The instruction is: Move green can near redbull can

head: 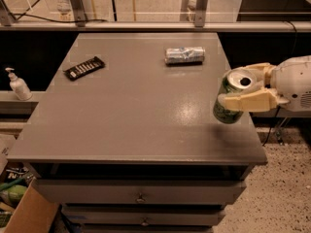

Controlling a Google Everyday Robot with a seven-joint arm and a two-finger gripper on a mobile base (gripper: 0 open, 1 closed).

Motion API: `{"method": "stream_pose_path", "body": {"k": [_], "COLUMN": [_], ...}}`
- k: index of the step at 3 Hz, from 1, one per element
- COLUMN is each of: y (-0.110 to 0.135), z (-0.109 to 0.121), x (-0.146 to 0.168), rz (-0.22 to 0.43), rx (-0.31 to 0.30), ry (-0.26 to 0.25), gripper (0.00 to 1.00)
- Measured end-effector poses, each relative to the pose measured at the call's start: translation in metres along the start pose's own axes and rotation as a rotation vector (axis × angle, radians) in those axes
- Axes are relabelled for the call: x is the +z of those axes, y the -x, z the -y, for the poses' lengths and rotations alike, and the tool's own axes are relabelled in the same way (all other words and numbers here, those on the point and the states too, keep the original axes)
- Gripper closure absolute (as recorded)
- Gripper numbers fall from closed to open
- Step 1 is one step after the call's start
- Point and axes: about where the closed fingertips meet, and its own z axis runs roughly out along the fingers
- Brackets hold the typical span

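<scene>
The green can [224, 114] is at the right edge of the tabletop [136, 110], roughly level with its middle from front to back. It leans a little, with its silver top turned toward the camera. Its base seems to hang just above the surface rather than rest on it, though I cannot be sure.

The gripper [231, 87] reaches in from the right and is clamped on the can. One cream finger crosses the upper body and the other curves behind the rim. That hold, high on the side wall just below the top, looks sound for a thin cylinder.

The dark opening in the lid suggests the can has been opened, so it is probably light and possibly empty. In that case the wall is thin and would dent under a hard squeeze. The painted metal is smooth, so it could slip or rotate in a loose grip. A firm, moderate pinch across the widest part, with the can kept near upright, seems right in case any liquid remains.

The redbull can [184, 55] lies on its side toward the far right of the tabletop, well apart from the green can. Being round and on its side, it would likely roll if nudged. A flat black object [84, 68] lies at the far left. A pump bottle [18, 85] stands off the tabletop, on a ledge to the left.
</scene>
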Motion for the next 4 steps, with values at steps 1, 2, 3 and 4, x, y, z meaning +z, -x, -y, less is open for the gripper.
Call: {"method": "stream_pose_path", "body": {"k": [1,2,3,4], "y": [-0.013,-0.014,-0.003,0.003], "z": [-0.007,0.006,0.030,0.065], "x": [0.010,0.031,0.046,0.057], "rz": [-0.013,-0.016,-0.011,0.010], "rx": [0.029,0.044,0.042,0.061], "ry": [-0.010,-0.040,-0.076,-0.117], "gripper": [1.00,1.00,1.00,1.00]}}
